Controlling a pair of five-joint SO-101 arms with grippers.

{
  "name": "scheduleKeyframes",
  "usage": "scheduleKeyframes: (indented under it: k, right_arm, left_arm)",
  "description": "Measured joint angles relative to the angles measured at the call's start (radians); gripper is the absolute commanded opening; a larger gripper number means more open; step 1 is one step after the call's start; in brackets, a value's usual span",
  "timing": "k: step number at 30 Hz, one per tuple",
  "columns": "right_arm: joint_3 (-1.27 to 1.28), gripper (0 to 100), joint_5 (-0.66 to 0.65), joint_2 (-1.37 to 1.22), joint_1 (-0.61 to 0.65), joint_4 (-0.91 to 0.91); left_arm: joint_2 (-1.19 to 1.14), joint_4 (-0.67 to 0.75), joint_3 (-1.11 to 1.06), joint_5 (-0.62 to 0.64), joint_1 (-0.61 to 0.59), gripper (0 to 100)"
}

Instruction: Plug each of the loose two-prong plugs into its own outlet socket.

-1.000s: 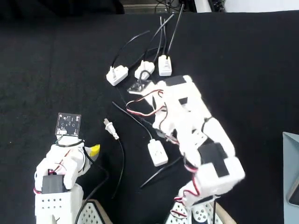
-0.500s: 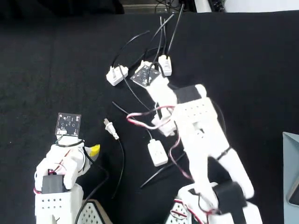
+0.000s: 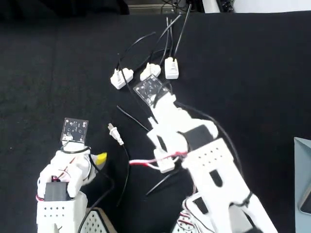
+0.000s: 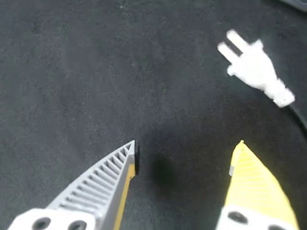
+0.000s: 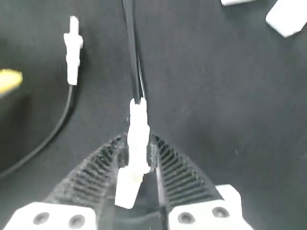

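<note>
A loose white two-prong plug [image 3: 114, 132] on a black cord lies left of centre on the black table; it is also in the left wrist view [image 4: 252, 69] and the right wrist view [image 5: 73, 36]. My left gripper [image 3: 95, 156] [image 4: 186, 143] stands open just short of it, with nothing between its fingers. A white socket block [image 3: 166, 165] [image 5: 136, 143] on a black cord lies at the centre. My right gripper [image 3: 163, 154] [image 5: 138, 140] is shut on a second white two-prong plug, held above the table, and the cord runs straight away from the jaws. The arm hides only part of the block from above.
Three white sockets [image 3: 121, 77] [image 3: 149, 72] [image 3: 171, 68] on black cords lie in a row at the back. Loose cords [image 3: 163, 179] cross the centre. A light blue object [image 3: 303, 179] sits at the right edge. My left gripper's yellow finger [image 5: 7, 79] shows beside the plug.
My right arm has risen and turned, with its gripper shut. The left arm has shifted slightly.
</note>
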State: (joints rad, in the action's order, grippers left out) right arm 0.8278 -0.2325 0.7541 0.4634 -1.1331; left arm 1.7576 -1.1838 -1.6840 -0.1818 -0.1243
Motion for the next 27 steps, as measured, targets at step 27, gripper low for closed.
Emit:
scheduleKeyframes:
  k: [27]
  right_arm:
    - [0.414, 1.2, 0.15, 0.578, 0.143, 0.29]
  left_arm:
    - [0.0, 0.23, 0.144, 0.0, 0.0, 31]
